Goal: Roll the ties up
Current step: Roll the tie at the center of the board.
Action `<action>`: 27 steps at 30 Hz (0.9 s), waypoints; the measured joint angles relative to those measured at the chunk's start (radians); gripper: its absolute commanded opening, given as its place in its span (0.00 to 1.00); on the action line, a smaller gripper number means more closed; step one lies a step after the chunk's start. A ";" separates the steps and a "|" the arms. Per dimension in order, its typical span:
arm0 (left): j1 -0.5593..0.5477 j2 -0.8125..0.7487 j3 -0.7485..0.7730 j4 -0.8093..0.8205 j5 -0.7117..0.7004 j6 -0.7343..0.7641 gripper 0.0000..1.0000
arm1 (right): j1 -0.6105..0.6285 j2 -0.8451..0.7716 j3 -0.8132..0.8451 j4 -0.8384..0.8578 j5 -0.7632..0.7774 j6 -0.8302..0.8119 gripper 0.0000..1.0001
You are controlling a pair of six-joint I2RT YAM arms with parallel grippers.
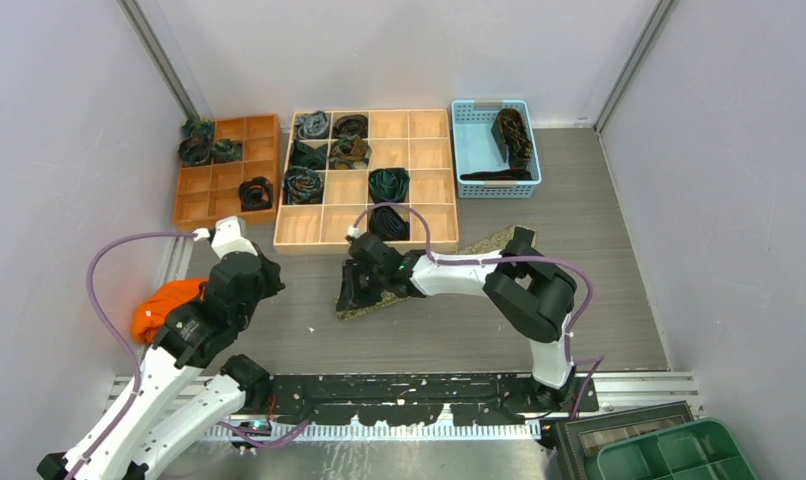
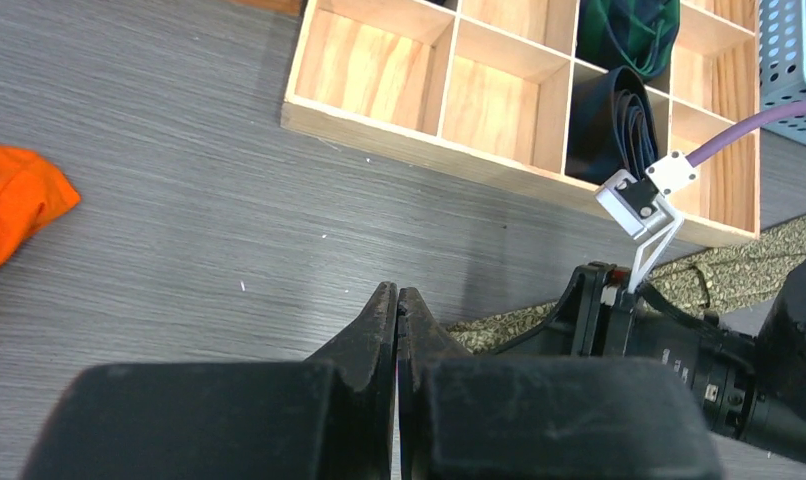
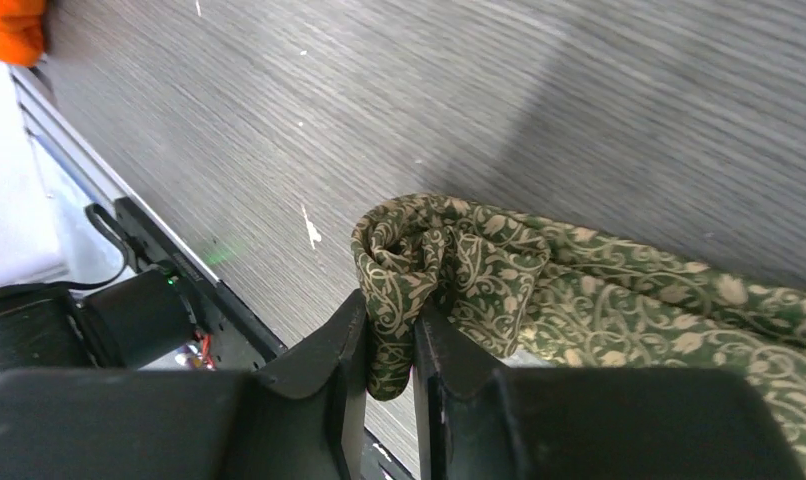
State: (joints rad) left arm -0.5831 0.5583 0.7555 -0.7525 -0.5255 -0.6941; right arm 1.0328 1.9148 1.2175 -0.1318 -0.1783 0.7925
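Observation:
An olive-gold tie [image 1: 469,250] with a vine pattern lies flat on the grey table, slanting from centre to the right. My right gripper [image 1: 357,292] is shut on its folded near end, and the fabric bunches into a small curl between the fingers [image 3: 389,315]; the rest of the tie [image 3: 619,300] trails right. Several rolled ties [image 1: 312,125] sit in compartments of the wooden tray [image 1: 309,245]. My left gripper [image 1: 264,278] hovers left of the tie, shut and empty [image 2: 397,300], with the tie's end [image 2: 509,322] just to its right.
An orange tray [image 1: 204,205] at the back left holds a few coiled ties. A blue basket [image 1: 479,150] at the back right holds dark ties. An orange cloth [image 1: 164,305] lies beside the left arm. A green bin [image 1: 679,455] stands at the near right.

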 measured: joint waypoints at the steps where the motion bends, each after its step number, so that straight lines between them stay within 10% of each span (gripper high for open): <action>1: 0.000 0.010 0.000 0.002 0.005 0.000 0.00 | -0.016 -0.002 -0.034 0.047 -0.031 0.023 0.25; 27: 0.000 0.303 -0.036 0.261 0.193 -0.004 0.00 | -0.233 -0.050 -0.488 0.758 -0.399 0.358 0.25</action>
State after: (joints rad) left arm -0.5831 0.8608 0.7193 -0.4919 -0.3321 -0.6979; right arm 0.7998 1.8652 0.7300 0.6258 -0.5770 1.1503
